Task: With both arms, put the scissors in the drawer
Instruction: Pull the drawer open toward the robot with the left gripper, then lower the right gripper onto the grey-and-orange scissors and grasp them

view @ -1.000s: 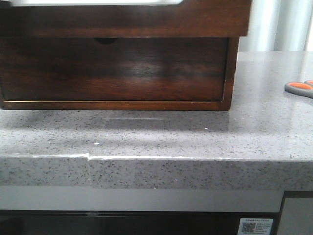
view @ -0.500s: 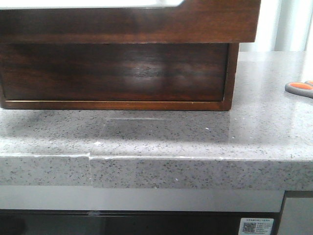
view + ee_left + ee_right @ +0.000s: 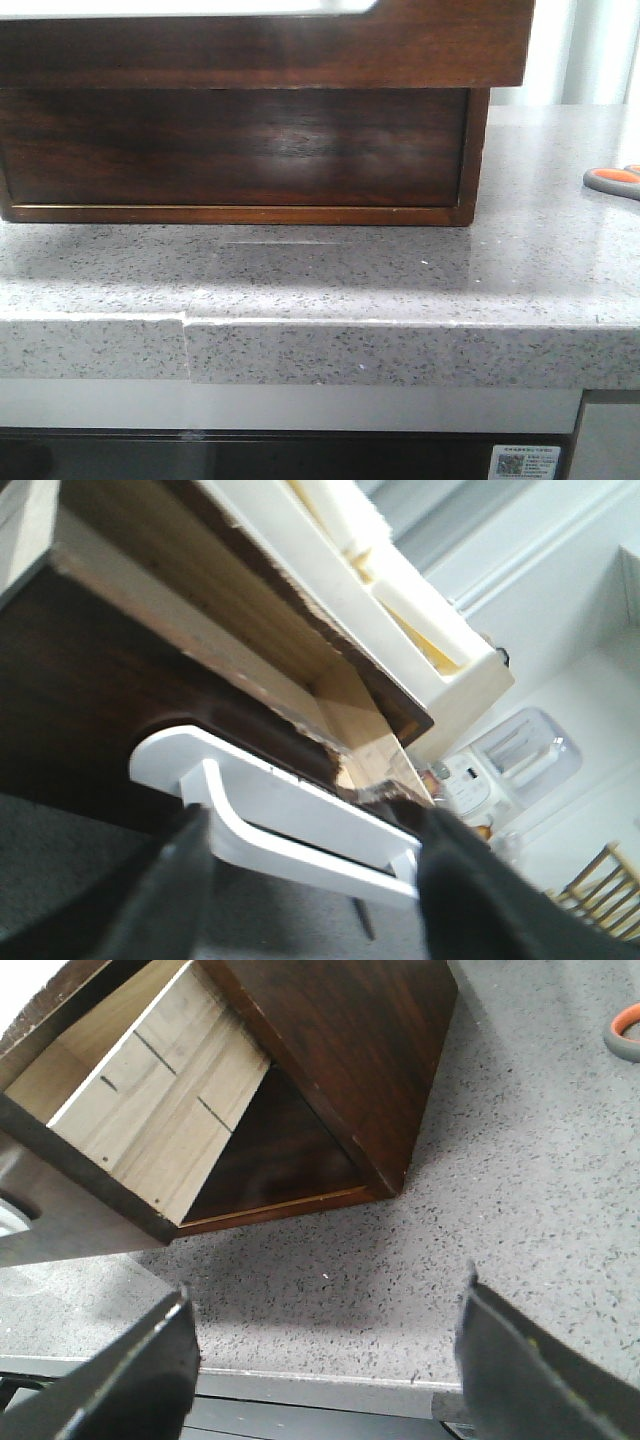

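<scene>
The drawer [image 3: 260, 45] stands pulled out of the wooden box [image 3: 476, 150] and fills the top of the front view. The right wrist view shows its dark front [image 3: 60, 1210] and a pale wooden side. My left gripper [image 3: 315, 880] is at the drawer front [image 3: 70, 680], fingers [image 3: 460, 890] wide apart either side of a white bracket [image 3: 290, 815] by the finger notch. My right gripper [image 3: 325, 1360] is open and empty over the counter in front of the box. The scissors [image 3: 612, 180] lie on the counter at the far right, also in the right wrist view [image 3: 625, 1030]. Neither gripper shows in the front view.
The grey speckled counter [image 3: 320, 280] has its front edge [image 3: 320, 325] close below the box. A cream tray [image 3: 400, 610] sits on top of the box. Pale curtains [image 3: 590, 50] hang behind at the right.
The drawer front has come out toward the camera: it now looks larger, reaches further right, and covers the dark notch seen one second ago. The scissors have not moved.
</scene>
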Robot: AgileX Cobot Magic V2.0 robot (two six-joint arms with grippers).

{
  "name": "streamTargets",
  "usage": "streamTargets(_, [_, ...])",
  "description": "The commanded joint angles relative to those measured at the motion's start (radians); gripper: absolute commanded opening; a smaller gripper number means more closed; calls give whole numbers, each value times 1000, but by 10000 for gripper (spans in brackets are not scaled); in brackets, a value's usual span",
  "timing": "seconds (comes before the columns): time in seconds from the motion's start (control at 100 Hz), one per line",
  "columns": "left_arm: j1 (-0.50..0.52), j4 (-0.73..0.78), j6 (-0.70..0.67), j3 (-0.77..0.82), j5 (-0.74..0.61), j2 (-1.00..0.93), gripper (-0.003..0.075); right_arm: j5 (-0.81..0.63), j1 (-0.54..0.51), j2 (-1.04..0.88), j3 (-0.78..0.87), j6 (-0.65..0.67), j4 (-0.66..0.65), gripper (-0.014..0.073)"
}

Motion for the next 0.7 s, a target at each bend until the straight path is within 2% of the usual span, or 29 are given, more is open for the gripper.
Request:
streamTargets(0.0, [-1,54,8,-35,-8,-50,221,-59,-4,20,-36,-15,4,483])
streamTargets(0.14, [-1,210,9,-35,-8,-126,-19,-59,-4,20,-36,-15,4,483])
streamTargets(0.25, [-1,360,11,-48,12,-155,-19,-46,-4,20,-50,-16,4,483])
streamTargets(0.37, [-1,562,42,-82,96,-159,-19,16,-4,20,-97,-46,-22,483])
streamTargets(0.54, [-1,827,57,-110,174,-159,-19,155,-4,61,-235,-46,-252,483])
streamTargets(0.69, [-3,853,57,-110,174,-159,-19,265,-4,178,-377,27,-487,483])
